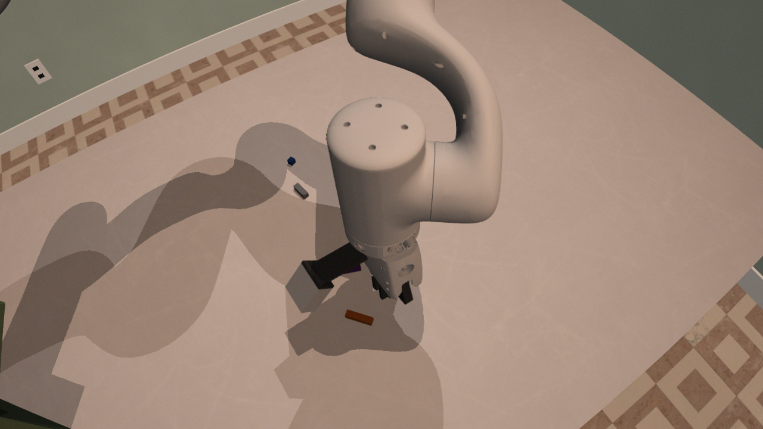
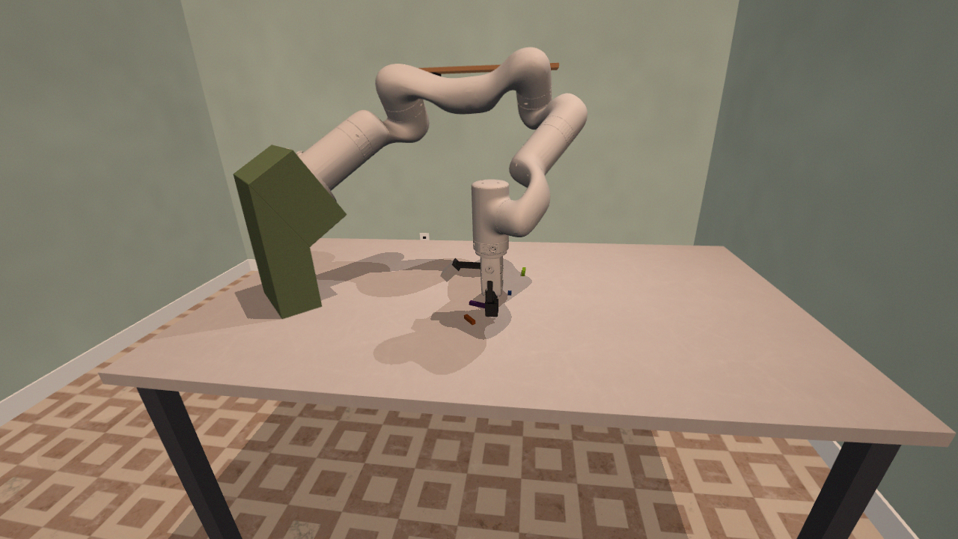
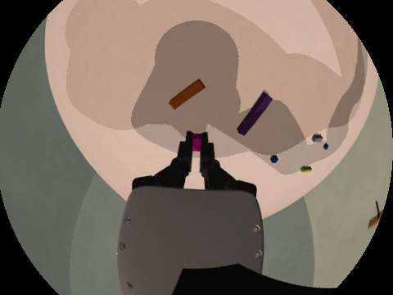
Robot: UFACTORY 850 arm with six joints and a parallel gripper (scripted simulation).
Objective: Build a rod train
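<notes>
One magenta rod is pinched in the tool beside the orange rod.

There is one orange rod, one purple rod, one magenta rod, one grey rod and one lime rod. The blue rods are two. In total, seven rods are visible on one table.

hand: closed on magenta rod
worktop: orange rod, purple rod; far small bits, colours unclear
</notes>
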